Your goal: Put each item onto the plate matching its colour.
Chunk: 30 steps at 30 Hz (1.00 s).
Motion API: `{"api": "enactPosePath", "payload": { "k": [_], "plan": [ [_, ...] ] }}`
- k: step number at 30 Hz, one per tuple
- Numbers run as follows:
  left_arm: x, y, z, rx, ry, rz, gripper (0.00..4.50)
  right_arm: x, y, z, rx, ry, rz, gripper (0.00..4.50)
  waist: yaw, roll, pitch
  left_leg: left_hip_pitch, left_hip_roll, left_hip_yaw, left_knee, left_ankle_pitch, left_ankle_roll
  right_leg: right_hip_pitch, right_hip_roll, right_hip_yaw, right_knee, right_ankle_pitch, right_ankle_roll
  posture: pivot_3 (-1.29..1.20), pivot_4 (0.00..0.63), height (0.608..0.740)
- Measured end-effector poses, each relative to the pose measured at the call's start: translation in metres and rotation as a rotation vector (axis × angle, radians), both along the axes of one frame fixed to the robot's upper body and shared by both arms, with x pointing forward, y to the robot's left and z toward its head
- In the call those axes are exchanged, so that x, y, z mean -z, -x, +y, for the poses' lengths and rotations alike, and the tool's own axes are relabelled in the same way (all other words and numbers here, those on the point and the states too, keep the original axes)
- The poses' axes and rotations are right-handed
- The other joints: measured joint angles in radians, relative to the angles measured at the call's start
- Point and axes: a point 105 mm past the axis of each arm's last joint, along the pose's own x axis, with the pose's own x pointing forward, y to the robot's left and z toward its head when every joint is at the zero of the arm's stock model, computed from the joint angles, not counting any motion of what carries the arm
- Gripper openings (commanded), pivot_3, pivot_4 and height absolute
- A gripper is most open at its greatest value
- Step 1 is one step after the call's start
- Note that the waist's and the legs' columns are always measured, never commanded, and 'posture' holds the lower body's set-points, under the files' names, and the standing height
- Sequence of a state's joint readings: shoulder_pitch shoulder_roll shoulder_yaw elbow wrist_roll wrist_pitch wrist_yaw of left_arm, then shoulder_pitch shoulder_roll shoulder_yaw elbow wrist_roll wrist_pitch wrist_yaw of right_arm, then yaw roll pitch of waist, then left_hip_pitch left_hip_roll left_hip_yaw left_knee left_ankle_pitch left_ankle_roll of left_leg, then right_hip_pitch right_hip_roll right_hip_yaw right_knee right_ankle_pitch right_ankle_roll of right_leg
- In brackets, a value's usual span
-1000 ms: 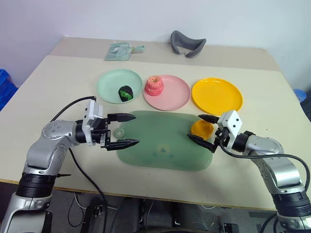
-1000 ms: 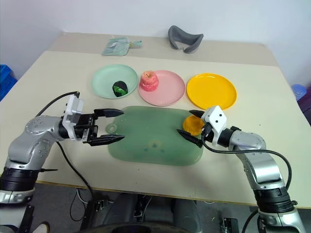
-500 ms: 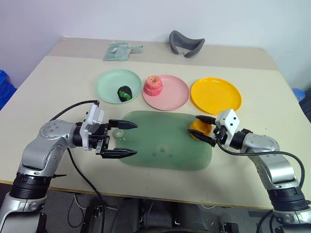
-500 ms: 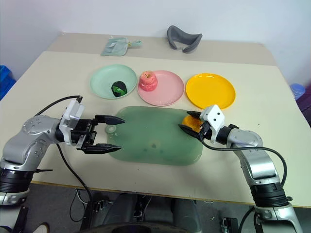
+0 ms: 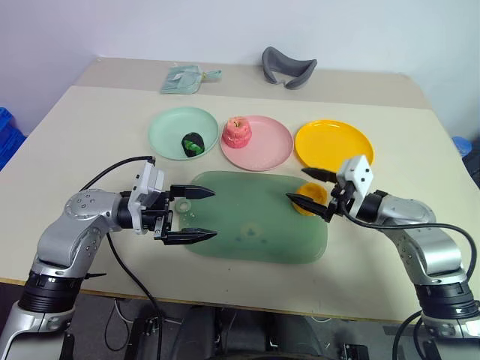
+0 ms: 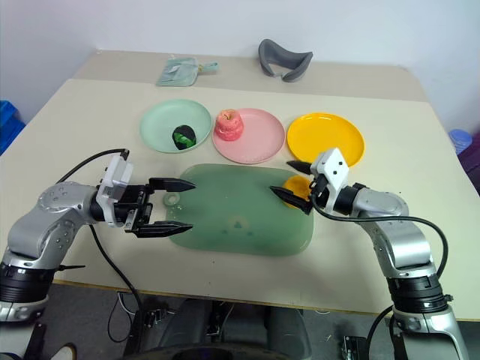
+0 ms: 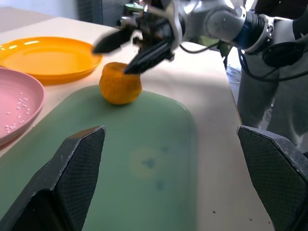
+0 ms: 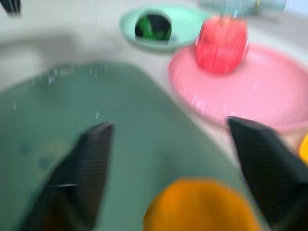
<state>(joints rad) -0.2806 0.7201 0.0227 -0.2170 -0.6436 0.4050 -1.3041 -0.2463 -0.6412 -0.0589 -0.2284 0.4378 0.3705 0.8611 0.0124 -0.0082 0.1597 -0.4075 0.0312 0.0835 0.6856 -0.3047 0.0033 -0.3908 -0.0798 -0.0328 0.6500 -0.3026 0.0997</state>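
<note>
On your mat point(image 5: 255, 225), the right gripper point(image 5: 309, 187) stood spread wide above the orange fruit point(image 5: 310, 199) (not clamped); left gripper point(image 5: 196, 214) spread too, empty.

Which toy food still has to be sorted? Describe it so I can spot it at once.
On the big green mat, look at the edge nearest the yellow plate. The orange-yellow round fruit sits there beneath the open fingers of the right end effector; it alone rests on no plate.
</note>
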Motion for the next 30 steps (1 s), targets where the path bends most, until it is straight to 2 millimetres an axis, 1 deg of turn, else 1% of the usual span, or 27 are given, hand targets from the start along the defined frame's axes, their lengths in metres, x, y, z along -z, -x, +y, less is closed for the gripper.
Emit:
{"api": "enactPosePath", "payload": {
  "k": [6, 12, 16, 25, 30],
  "plan": [
    [0.000, -0.001, -0.001, -0.007, 0.005, 0.001, 4.50, 0.001, 0.001, -0.001, -0.001, 0.010, 0.007, 4.49, -0.001, 0.000, 0.000, 0.000, 0.000, 0.000, 0.000, 0.000, 0.000, 0.000, 0.000, 0.000, 0.000, 0.000, 0.000, 0.00, 0.150, 0.740],
    [0.001, -0.001, 0.000, -0.012, 0.004, 0.000, 4.50, 0.020, 0.002, -0.004, 0.009, 0.051, 0.056, 4.49, -0.002, 0.000, 0.000, 0.000, 0.000, 0.001, 0.000, 0.000, 0.000, 0.000, 0.000, 0.000, 0.000, 0.000, 0.000, 0.00, 0.150, 0.740],
    [0.003, 0.001, -0.001, -0.018, 0.002, 0.004, 4.50, 0.027, 0.002, -0.004, 0.002, 0.069, 0.070, 4.49, -0.002, 0.000, 0.000, 0.000, 0.000, 0.001, 0.000, 0.000, 0.000, -0.001, 0.000, 0.000, 0.000, 0.000, 0.000, 0.00, 0.150, 0.740],
    [0.005, 0.007, -0.003, -0.028, -0.001, 0.000, 4.50, 0.028, -0.006, -0.004, 0.000, 0.084, 0.060, 4.49, -0.002, 0.000, 0.000, 0.000, 0.000, 0.000, 0.000, 0.000, 0.000, 0.000, 0.000, 0.000, 0.000, 0.000, 0.000, 0.00, 0.150, 0.740],
    [0.007, 0.008, -0.001, -0.050, -0.002, 0.009, 4.50, 0.027, -0.007, -0.004, 0.001, 0.083, 0.057, 4.49, -0.002, 0.000, 0.000, 0.000, 0.000, 0.000, 0.000, 0.000, 0.000, 0.000, 0.000, 0.000, 0.000, 0.000, 0.000, 0.00, 0.150, 0.740]
  ]
}}
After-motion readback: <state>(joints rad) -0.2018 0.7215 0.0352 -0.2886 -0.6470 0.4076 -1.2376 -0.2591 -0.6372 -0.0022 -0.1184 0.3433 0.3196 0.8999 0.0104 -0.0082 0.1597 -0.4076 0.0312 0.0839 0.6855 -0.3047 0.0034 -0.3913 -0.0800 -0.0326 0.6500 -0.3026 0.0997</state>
